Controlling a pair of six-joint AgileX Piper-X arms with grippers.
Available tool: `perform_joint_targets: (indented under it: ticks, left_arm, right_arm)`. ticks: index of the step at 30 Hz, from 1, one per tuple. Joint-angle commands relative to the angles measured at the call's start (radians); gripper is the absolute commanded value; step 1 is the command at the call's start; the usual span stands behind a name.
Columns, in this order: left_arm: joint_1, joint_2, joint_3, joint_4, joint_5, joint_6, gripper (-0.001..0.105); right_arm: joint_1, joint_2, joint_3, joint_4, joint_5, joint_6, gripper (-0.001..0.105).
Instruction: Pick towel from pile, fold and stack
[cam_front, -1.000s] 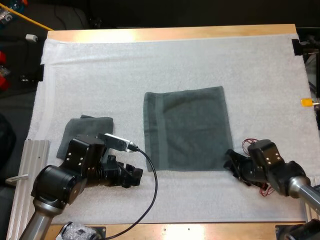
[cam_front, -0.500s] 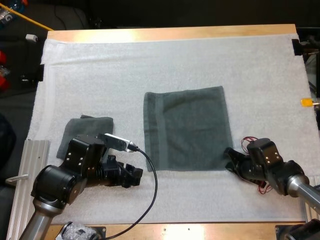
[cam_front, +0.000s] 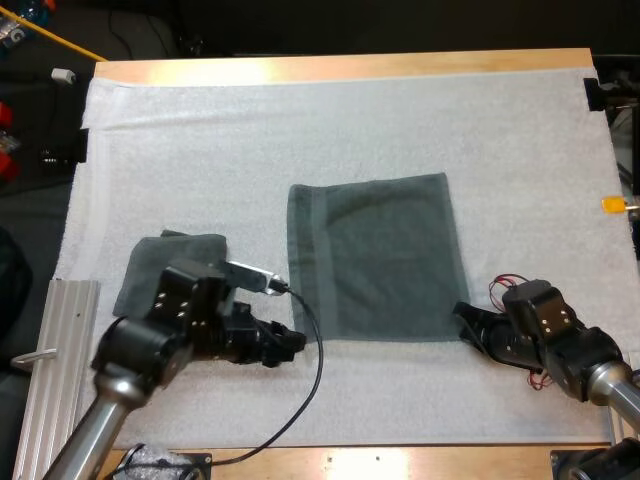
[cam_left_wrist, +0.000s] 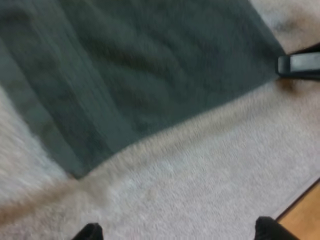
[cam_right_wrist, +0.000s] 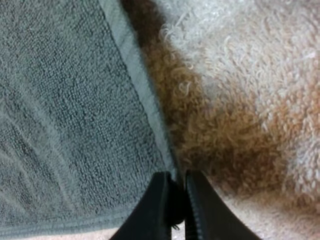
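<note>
Right wrist view, right fingers (cam_right_wrist: 156, 210) pinching towel (cam_right_wrist: 65, 100) corner, left fingers (cam_left_wrist: 90, 233) wide apart above mat (cam_left_wrist: 200, 180).

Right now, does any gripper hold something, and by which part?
Right gripper pinches the spread towel by its near right corner; left gripper holds nothing.

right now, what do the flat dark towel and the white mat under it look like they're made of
The flat towel: likely cotton terry, matte grey-green; the right wrist view shows a short looped pile and a smooth woven hem band. The white mat: a soft fleecy or terry-like fabric, matte; curly loose fibres stand up from it close up. Exact fibre can't be told.
</note>
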Motion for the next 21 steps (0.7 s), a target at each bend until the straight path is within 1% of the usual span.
perform_joint_targets:
  ticks: [1, 6, 14, 21]
  left_arm:
    - [-0.004, 0.011, 0.010, -0.023, 0.016, -0.015, 0.059]
    - [-0.004, 0.144, 0.071, -0.086, 0.016, -0.038, 0.059]
    - [-0.004, 0.334, 0.074, -0.206, 0.022, -0.043, 0.059]
    - [-0.004, 0.477, 0.074, -0.323, 0.117, -0.119, 0.059]
  right_arm:
    - [-0.002, -0.006, 0.000, 0.015, 0.009, -0.012, 0.000]
    - [-0.002, -0.006, 0.000, 0.015, 0.010, -0.012, 0.000]
    - [-0.002, -0.006, 0.000, 0.015, 0.010, -0.012, 0.000]
    - [-0.002, -0.006, 0.000, 0.015, 0.010, -0.012, 0.000]
